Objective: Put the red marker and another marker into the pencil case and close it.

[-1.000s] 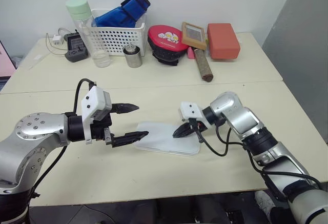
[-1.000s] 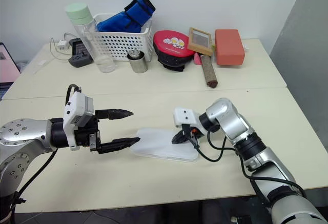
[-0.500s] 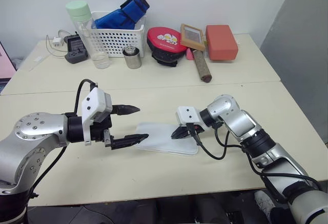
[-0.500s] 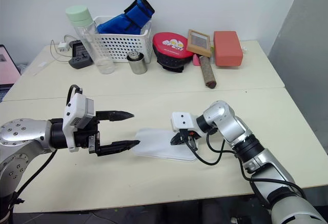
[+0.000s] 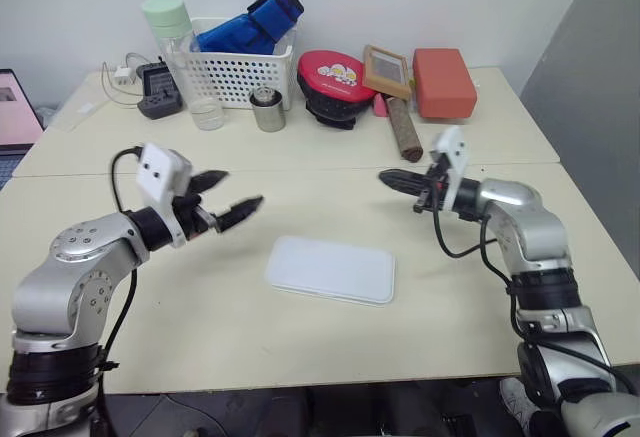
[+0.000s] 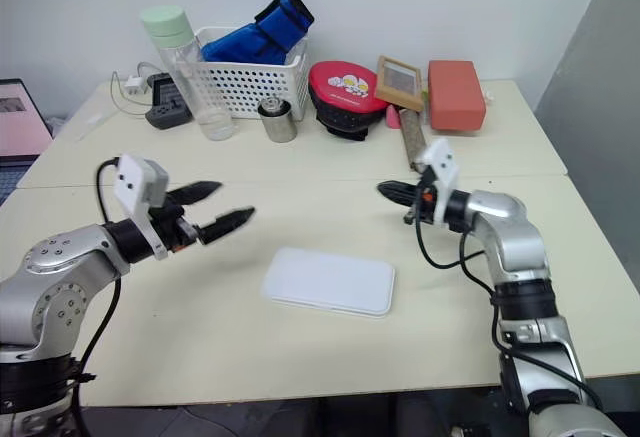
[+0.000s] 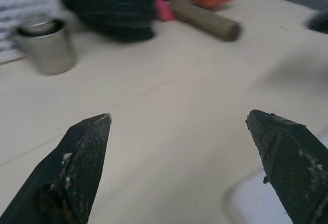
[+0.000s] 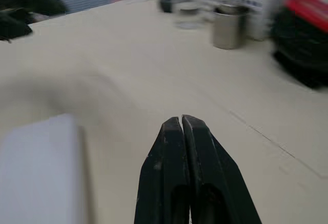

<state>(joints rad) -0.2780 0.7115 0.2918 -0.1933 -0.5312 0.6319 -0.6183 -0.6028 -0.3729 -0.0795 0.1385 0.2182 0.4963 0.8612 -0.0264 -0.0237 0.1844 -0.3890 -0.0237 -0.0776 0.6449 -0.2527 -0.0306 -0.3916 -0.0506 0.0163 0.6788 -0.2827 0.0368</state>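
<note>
Pencil case (image 5: 331, 269): lying flat and shut on the near tabletop (image 5: 200, 297), lid down, between both arms; markers not visible, presumably inside, so the closing step looks done.
Left tool (image 5: 228, 198): raised clear of the case, off to its left, fingers spread wide and empty, pointing toward the middle; probably lifted to leave the lid untouched.
Right tool (image 5: 392, 178): up above the tabletop beyond the case's right end, fingers pressed together, gripping nothing; a shut tip suits pushing a lid down.
Metal cup (image 5: 267, 111): further back, upright, well apart from the case.
White basket (image 5: 238, 64): at the far edge with clutter, out of the working space.
</note>
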